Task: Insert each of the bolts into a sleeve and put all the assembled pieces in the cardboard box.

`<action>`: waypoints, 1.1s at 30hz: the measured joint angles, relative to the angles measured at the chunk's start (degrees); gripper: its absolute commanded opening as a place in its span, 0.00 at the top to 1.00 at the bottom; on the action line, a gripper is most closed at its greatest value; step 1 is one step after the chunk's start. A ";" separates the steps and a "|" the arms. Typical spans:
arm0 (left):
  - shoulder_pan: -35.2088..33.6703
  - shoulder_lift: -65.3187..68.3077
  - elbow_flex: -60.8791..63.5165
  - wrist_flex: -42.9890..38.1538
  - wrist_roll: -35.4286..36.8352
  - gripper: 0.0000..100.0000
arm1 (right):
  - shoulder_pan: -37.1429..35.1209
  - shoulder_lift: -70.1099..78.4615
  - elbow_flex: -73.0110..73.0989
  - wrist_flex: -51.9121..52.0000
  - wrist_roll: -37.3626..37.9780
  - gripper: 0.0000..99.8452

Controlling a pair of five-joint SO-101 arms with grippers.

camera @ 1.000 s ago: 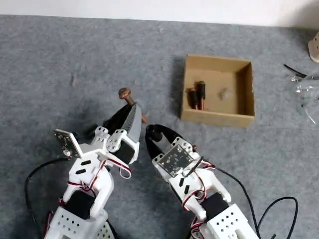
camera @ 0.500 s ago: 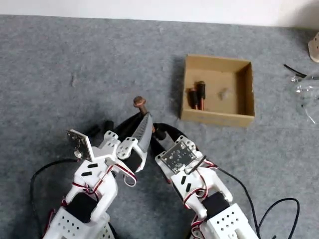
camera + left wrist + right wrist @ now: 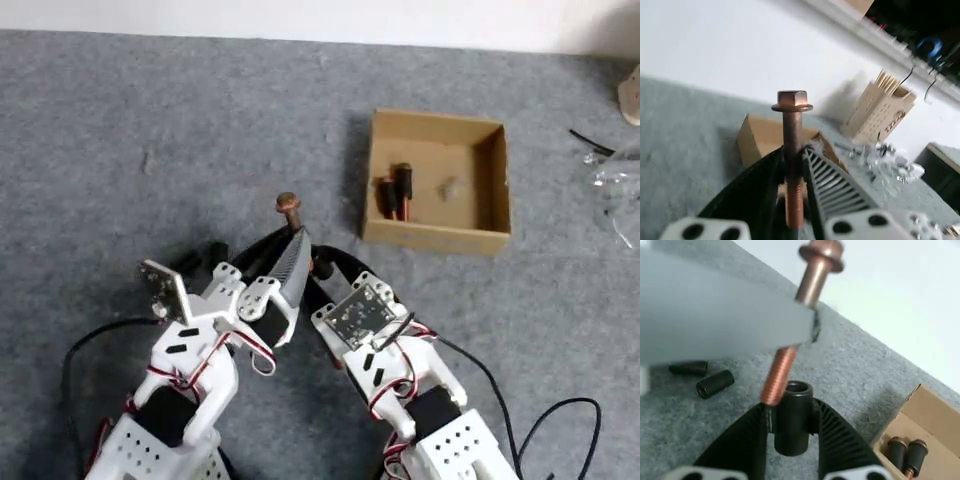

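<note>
Two loose sleeves [image 3: 715, 383] lie on the carpet just outside the left pincer [image 3: 293, 243], which is clamped tight on the copper bolt [image 3: 289, 207], head up above its tips. Right alongside, the right pincer [image 3: 322, 268] is closed around an upright black sleeve [image 3: 792, 415], bolt tip just beside its open mouth. Past that pincer, the cardboard box [image 3: 437, 238] holds two assembled pieces [image 3: 395, 192].
</note>
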 measured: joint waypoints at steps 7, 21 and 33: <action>-0.09 0.00 0.00 0.00 0.09 0.99 | -0.18 0.00 0.00 0.00 0.00 1.00; -1.67 0.00 0.00 0.00 0.09 0.99 | -0.44 0.00 0.00 0.00 0.00 1.00; -5.01 0.00 0.00 0.00 0.09 0.99 | -2.73 0.00 0.00 0.00 0.00 0.99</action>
